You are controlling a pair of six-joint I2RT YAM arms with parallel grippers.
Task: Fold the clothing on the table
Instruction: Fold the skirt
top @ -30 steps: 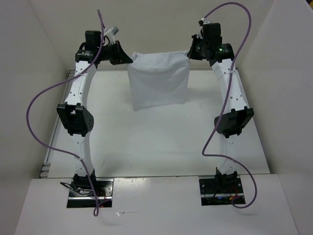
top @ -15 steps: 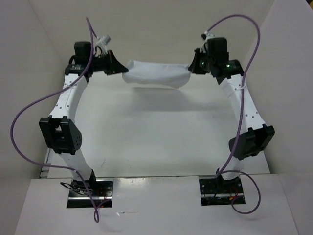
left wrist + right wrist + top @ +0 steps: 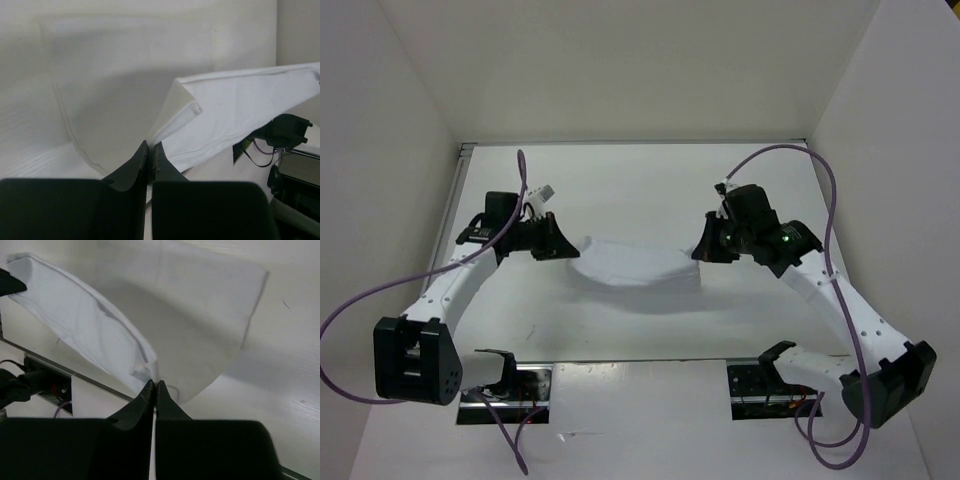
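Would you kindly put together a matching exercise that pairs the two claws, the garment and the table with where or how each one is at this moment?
Things:
1. left claw
2. right claw
3. white garment
4. table

Places or states:
A. sags between the two claws
B. lies flat beneath the garment
C. shut on the garment's end at the right of the top view
D. shut on the garment's end at the left of the top view

Pairs: 1-D, 2-C, 3-A, 4-B.
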